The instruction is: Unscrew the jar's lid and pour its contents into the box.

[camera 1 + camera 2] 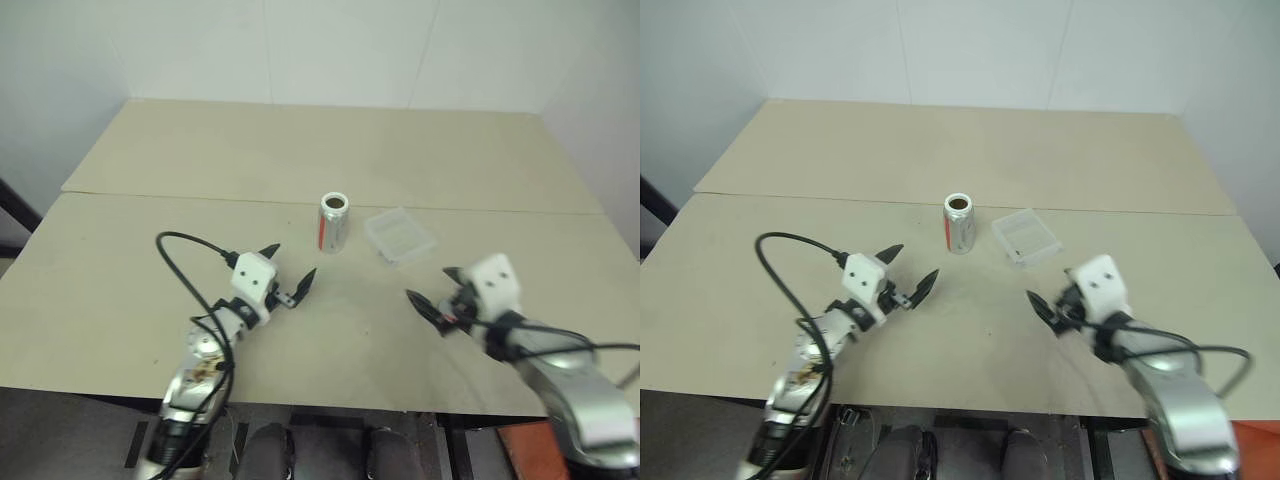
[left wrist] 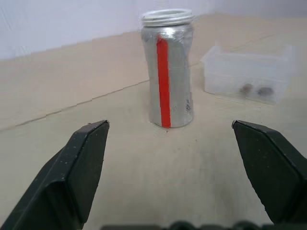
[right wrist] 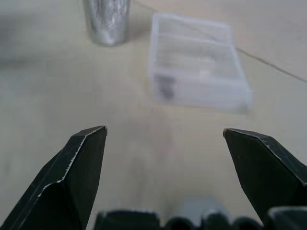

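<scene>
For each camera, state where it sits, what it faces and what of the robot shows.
Head, both eyes: looks forward and down at the table, the jar and box; both arms show, left gripper and right gripper open.
Left wrist: looks along its black jaws at the jar and box.
Right wrist: looks along its jaws at the box, jar behind.
All views share the jar and box.

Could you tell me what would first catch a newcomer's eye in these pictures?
A silvery jar with a red stripe stands upright and open-topped mid-table. Just to its right lies a clear box with small dark bits inside. Nearer the robot, the left gripper and right gripper hover apart from both, fingers open.
</scene>
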`<state>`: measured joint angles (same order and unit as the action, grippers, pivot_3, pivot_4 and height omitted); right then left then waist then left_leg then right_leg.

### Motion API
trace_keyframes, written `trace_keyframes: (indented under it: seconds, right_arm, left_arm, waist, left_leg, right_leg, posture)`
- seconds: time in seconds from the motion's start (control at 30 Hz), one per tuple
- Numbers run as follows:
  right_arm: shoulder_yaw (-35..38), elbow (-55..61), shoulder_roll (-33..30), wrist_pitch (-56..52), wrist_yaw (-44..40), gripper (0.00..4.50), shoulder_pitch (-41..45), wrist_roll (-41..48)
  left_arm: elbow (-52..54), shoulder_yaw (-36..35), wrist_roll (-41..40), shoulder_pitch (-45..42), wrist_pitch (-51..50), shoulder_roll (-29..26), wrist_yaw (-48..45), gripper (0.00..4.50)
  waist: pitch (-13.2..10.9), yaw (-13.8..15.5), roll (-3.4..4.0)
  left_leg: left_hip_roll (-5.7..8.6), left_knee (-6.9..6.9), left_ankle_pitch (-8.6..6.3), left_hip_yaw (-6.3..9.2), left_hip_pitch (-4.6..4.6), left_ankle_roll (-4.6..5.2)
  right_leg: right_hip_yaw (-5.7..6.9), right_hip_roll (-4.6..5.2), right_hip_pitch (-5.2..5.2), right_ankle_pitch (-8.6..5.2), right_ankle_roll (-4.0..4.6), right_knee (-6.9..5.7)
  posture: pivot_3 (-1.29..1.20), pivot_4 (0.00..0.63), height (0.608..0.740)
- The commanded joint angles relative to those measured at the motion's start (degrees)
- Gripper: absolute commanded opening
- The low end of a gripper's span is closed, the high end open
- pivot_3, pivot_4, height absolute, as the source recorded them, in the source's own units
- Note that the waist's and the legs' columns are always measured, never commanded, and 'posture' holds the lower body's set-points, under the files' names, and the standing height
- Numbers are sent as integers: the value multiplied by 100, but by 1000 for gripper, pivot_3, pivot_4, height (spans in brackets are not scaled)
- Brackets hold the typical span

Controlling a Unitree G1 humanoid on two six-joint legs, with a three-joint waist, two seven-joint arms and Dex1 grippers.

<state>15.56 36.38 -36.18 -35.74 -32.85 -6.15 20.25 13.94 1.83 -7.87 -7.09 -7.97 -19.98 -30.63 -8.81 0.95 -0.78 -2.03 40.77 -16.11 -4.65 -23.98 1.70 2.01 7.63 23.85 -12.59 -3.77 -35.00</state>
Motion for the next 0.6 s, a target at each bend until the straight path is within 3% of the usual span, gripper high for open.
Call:
trace_keyframes:
  seconds: [0.03,0.13,0.3,0.6]
  right_arm:
    - [1329,318,-508,1134,-1424,4500,-520,554]
    - [1976,115,-835,1603,-2159,4500,-803,846]
    - [2326,-255,-1105,1972,-2775,4500,-965,1015]
    - [1901,-838,-1477,2140,-2730,4500,-597,603]
  left_arm:
    - [897,-716,-1279,179,-287,-551,-873,4481]
    - [1370,-1386,-2437,480,-777,-974,-1288,4481]
    - [1633,-2275,-3673,1161,-1105,-1493,-1988,4481]
    - [1717,-2579,-3979,1689,-1282,-2008,-2398,4481]
  waist:
    - [1,-24,2]
    - [4,-47,4]
    - [9,-60,6]
    - [12,-25,7]
  left_leg:
    - [-2,0,-1,0,7,1]
    - [-11,-8,-33,10,88,52]
    - [-13,-32,-47,37,189,39]
    - [-8,-40,-44,14,195,30]
  right_leg:
    - [-2,0,-4,0,0,0]
    - [-1,-3,-82,-3,3,9]
    - [-11,-6,-165,-32,20,16]
    - [-12,-6,-161,-51,32,9]
  posture:
    - [0,150,740]
    - [0,150,740]
    - [0,150,740]
    - [0,150,740]
